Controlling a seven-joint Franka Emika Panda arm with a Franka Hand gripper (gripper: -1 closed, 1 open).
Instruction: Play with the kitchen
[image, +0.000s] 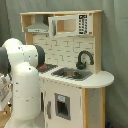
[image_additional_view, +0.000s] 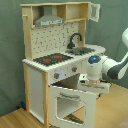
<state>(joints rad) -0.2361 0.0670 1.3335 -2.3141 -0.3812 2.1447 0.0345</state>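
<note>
The kitchen (image: 75, 50) (image_additional_view: 55, 50) is a tall white and light-wood toy unit, seen in both exterior views. It has a grey hood (image_additional_view: 49, 20), a red-ringed black hob (image_additional_view: 52, 59), a black faucet (image_additional_view: 75, 39) (image: 84, 59) and a grey sink (image: 72, 74). In the second exterior view its windowed oven door (image_additional_view: 70, 104) hangs open, tilted outward. My gripper (image_additional_view: 93, 83) points down right at that door's top edge, reached in from the second exterior view's right. In the first exterior view my white arm (image: 22, 75) hides much of the hob.
A microwave-style cabinet (image: 70, 25) sits at the top of the kitchen. Grey curtain hangs behind the unit. Wooden floor (image_additional_view: 15, 120) shows in front of the kitchen in the second exterior view. A panel with a dark window (image: 62, 106) shows under the counter.
</note>
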